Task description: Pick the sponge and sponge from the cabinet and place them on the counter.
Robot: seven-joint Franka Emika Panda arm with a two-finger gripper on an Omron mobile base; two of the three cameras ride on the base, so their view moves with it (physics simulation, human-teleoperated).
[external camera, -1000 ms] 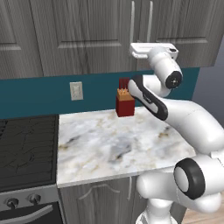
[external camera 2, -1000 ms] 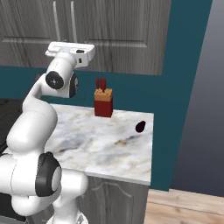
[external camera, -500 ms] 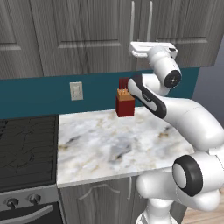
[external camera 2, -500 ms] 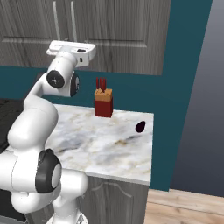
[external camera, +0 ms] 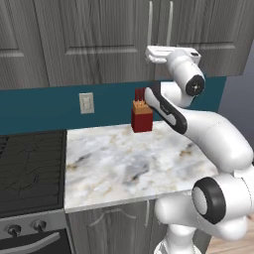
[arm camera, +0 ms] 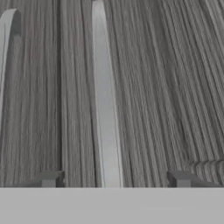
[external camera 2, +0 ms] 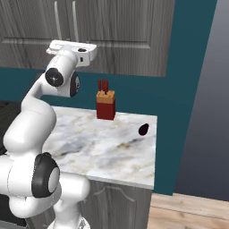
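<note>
While our hand sits raised against the cabinet (external camera: 99,44), we read the scene from left to right. At the far left of the left base view lies the black stovetop (external camera: 30,168), with a white wall outlet (external camera: 86,102) above its right edge on the teal backsplash. Beside the stovetop the marble table (external camera: 124,168) stretches to the right; a red knife block (external camera: 142,118) stands upright at its back edge, near the wall. In the right base view a small dark object (external camera 2: 143,129) rests on the table, right of the knife block and apart from it. Above, the cabinet doors are closed, and 2 thin silver bar handles (external camera: 150,22) hang side by side where the doors meet. Our jaws (arm camera: 114,179) face that wood-grain door closely in the hand view: the 2 finger tips (arm camera: 48,179) stand wide apart, with one silver handle (arm camera: 104,109) running straight up between them, and nothing held. A second handle (arm camera: 5,39) shows at the left edge of that view. We cannot see either sponge behind the closed doors.
</note>
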